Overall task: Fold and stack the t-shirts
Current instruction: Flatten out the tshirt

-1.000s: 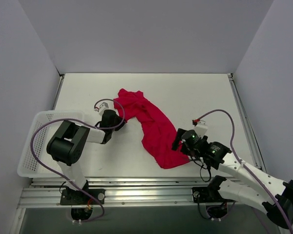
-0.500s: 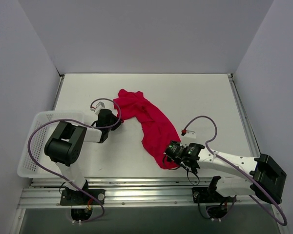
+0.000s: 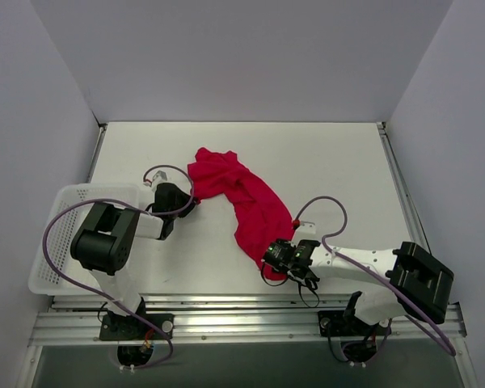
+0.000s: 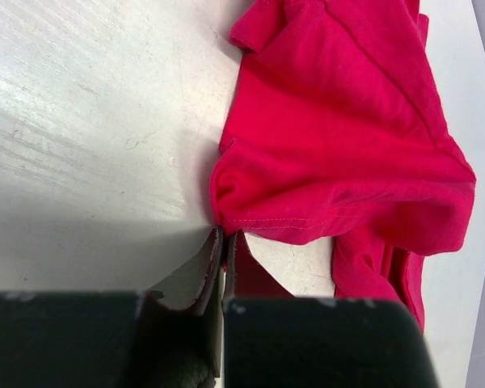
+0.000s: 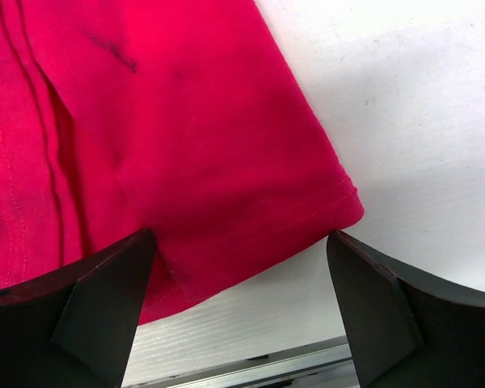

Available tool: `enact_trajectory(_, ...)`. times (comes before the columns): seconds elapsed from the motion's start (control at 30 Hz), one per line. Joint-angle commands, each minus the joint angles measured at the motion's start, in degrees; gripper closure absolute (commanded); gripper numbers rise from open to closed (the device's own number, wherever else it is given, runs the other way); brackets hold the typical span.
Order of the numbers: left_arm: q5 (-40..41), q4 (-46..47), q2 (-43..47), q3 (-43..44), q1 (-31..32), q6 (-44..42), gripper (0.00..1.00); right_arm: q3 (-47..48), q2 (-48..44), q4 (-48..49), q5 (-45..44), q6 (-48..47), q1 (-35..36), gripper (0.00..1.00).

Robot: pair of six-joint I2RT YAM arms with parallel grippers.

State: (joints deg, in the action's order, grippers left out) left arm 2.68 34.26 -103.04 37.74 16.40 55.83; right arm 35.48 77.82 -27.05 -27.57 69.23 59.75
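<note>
A plain bright red soft cloth t-shirt lies bunched in a long diagonal band on the white tabletop, running from left of centre down to the lower middle of the top view. Its upper end is crumpled into thick folds. Its lower end lies flatter and ends in a rounded corner with a stitched hem.

The left gripper sits at the cloth's left edge, its jaws pinched tight together on a fold of stitched hem. The right gripper is low over the lower end, with its black fingers spread wide to either side of the hem corner and nothing clamped between them. A white plastic mesh basket stands at the left edge.
</note>
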Motion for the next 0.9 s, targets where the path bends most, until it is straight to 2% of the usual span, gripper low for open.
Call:
enact_trajectory(0.0, -1.09, 1.51, -1.28, -0.73, -0.5, -1.17, 0.98, 1.78, -0.03, -3.8, -3.28, 2.49, 0.9, 0.17)
enact_trajectory(0.23, -1.27, 2.48, -1.37, -1.08, -0.5, -0.81, 0.98, 4.76, -1.8, -7.58, -5.38, 3.72, 2.83, 0.17)
enact_trajectory(0.57, -1.01, 2.57, -1.37, -1.53, -0.5, -0.81, 0.98, 4.6, 2.6, -5.65, -5.21, 3.19, 3.27, 0.2)
enact_trajectory(0.67, -1.1, 2.83, -1.72, -1.44, -0.5, -0.81, 0.98, 4.16, 2.69, -6.0, -5.65, 3.89, 3.27, 0.23)
enact_trajectory(0.77, -1.18, 3.18, -2.34, -1.35, -0.5, -0.73, 0.98, 3.8, 2.25, -6.7, -6.35, 4.77, 3.27, 0.37)
enact_trajectory(0.87, -1.36, 3.44, -2.95, -1.09, -0.5, -0.64, 0.98, 3.63, 1.63, -6.97, -6.62, 5.03, 3.27, 0.42)
